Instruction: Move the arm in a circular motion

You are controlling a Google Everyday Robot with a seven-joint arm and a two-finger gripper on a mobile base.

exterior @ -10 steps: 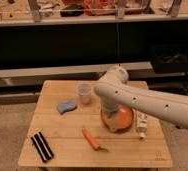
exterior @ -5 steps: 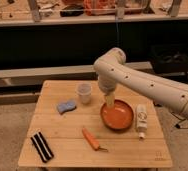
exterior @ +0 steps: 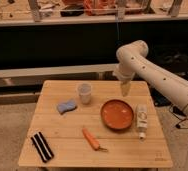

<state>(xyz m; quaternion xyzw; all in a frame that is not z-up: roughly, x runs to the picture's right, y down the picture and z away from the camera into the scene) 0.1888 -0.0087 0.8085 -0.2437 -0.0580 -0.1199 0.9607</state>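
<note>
The large white jointed arm (exterior: 157, 75) reaches in from the right edge, bends at an elbow high over the table's far right part, and points down. Its gripper (exterior: 124, 90), a tapered beige tip, hangs above the wooden table (exterior: 62, 125), just behind the far edge of an orange plate (exterior: 117, 114). It touches nothing and holds nothing that I can see.
On the table are a clear plastic cup (exterior: 85, 93), a blue sponge (exterior: 67, 106), an orange carrot-like tool (exterior: 92, 139), a black-and-white striped object (exterior: 41, 146) at the front left, and a small white bottle (exterior: 141, 120) lying right of the plate. A cluttered shelf (exterior: 87, 15) runs behind.
The arm has swung back and to the right, away from over the plate. The tip moved from the plate's middle toward the table's back right, so the plate now shows whole.
</note>
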